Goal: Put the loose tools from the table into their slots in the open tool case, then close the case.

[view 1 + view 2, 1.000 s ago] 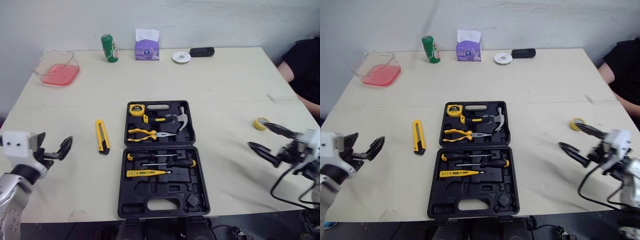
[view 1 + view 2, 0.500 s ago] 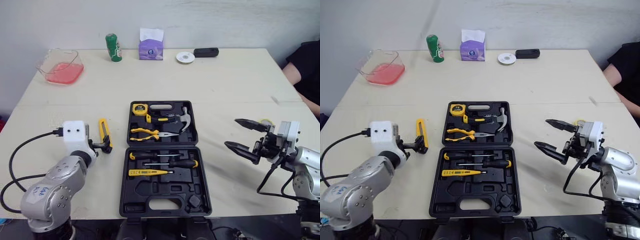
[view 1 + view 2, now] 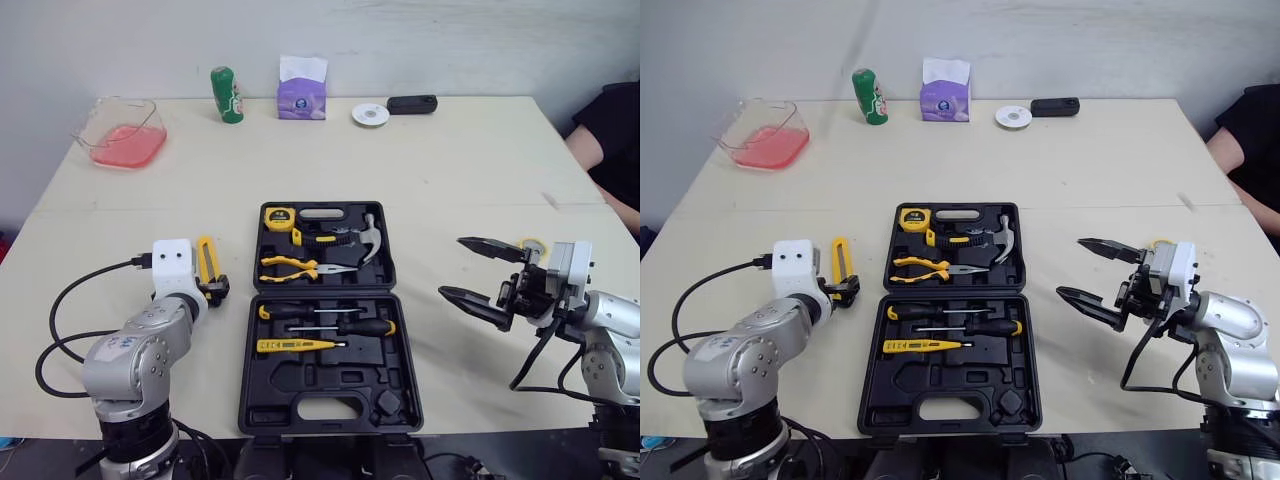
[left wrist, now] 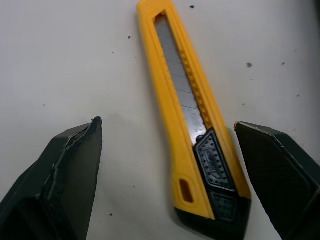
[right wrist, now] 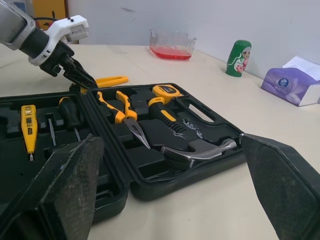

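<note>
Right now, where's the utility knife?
Head views: the yellow utility knife lies on the table left of the open tool case; the left gripper hangs over its near end, jaws open either side.

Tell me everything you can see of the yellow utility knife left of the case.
The utility knife has a yellow plastic-looking body with a segmented metal blade lying in its slot, a ribbed black slider and a black end cap. It lies flat on the table, left of the tool case and apart from it. The open left claw straddles its black end; no contact shows.
</note>
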### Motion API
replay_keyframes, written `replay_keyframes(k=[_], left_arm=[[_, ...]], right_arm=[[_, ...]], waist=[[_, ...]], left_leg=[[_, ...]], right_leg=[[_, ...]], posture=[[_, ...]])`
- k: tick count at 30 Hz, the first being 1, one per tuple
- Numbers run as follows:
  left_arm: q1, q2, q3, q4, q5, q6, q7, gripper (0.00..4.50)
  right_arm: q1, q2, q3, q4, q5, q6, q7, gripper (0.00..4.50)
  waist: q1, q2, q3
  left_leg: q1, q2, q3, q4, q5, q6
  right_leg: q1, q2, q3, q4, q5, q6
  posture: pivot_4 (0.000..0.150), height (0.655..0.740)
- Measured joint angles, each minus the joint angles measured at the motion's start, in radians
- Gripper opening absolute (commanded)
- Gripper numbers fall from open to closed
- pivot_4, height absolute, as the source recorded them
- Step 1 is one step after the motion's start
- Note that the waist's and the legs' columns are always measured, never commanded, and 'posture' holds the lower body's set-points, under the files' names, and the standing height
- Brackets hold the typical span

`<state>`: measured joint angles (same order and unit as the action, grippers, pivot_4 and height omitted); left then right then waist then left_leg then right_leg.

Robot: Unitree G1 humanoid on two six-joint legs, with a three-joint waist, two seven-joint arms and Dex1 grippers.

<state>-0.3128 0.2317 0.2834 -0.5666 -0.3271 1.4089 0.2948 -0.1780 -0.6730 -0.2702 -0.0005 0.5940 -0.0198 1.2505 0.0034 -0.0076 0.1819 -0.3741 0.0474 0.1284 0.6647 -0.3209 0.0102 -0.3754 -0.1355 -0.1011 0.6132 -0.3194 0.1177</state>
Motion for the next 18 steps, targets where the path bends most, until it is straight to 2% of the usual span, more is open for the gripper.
replay_keyframes(k=[4,12,15,18], left_arm=[[-0.049,-0.022,-0.038,0.064,0.045,-0.027,-0.009,4.44],[-0.053,-0.033,-0.048,0.097,0.082,-0.065,-0.062,4.44],[-0.049,-0.031,-0.046,0.103,0.091,-0.074,-0.085,3.65],[-0.038,-0.039,-0.045,0.102,0.095,-0.082,-0.1,2.33]], right_arm=[[0.004,0.01,0.007,-0.014,0.0,0.001,-0.002,4.5],[0.007,0.01,0.032,-0.054,0.008,0.017,0.006,4.5],[0.007,0.011,0.037,-0.088,0.022,0.033,0.005,4.5],[0.006,0.017,0.058,-0.127,0.024,0.055,-0.007,4.5]], waist=[[0.013,0.0,0.0],[0.024,0.0,0.0],[0.023,0.0,-0.001],[0.021,0.0,-0.001]], left_leg=[[0.0,0.0,0.0,0.001,0.0,0.0],[0.0,0.0,0.0,0.001,0.0,0.0],[0.001,0.0,0.0,0.001,0.0,0.0],[0.001,0.0,0.0,0.0,0.0,0.0]], right_leg=[[0.0,0.0,0.0,0.001,0.0,0.0],[0.0,-0.001,0.0,0.001,0.0,0.0],[0.0,-0.001,0.0,0.002,0.0,0.0],[0.0,-0.001,0.0,0.002,0.0,0.0]], posture=[[0.15,0.74],[0.15,0.74],[0.15,0.74],[0.15,0.74]])
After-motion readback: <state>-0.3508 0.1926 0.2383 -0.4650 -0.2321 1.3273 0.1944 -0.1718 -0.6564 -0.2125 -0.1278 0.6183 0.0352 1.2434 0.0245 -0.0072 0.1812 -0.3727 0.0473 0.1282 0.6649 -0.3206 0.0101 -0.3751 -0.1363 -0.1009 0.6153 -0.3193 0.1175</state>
